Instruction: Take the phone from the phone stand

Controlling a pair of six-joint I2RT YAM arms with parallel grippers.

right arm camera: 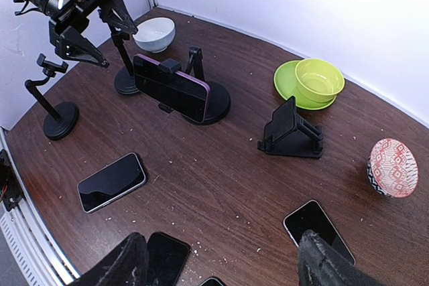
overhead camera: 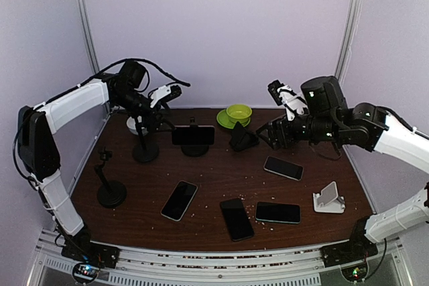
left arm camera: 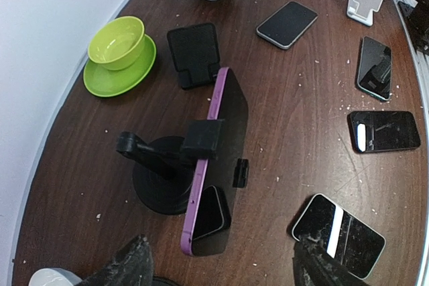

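A phone with a purple edge (overhead camera: 193, 136) sits landscape in the clamp of a black stand with a round base (overhead camera: 196, 150) at the back middle of the table. It also shows in the left wrist view (left arm camera: 226, 132) and the right wrist view (right arm camera: 171, 89). My left gripper (overhead camera: 159, 117) is open and empty, hanging just left of and above the phone's end; in its own view the fingers (left arm camera: 127, 266) straddle that end from above. My right gripper (overhead camera: 271, 135) is open and empty, well to the right of the stand, above bare table (right arm camera: 224, 266).
Two empty black pole stands (overhead camera: 110, 184) (overhead camera: 145, 144) and a white bowl (right arm camera: 154, 33) stand at the left. A green bowl on a plate (overhead camera: 238, 113), a black folding stand (overhead camera: 242, 138) and a white stand (overhead camera: 330, 197) are on the right. Several phones (overhead camera: 179, 199) lie flat in front.
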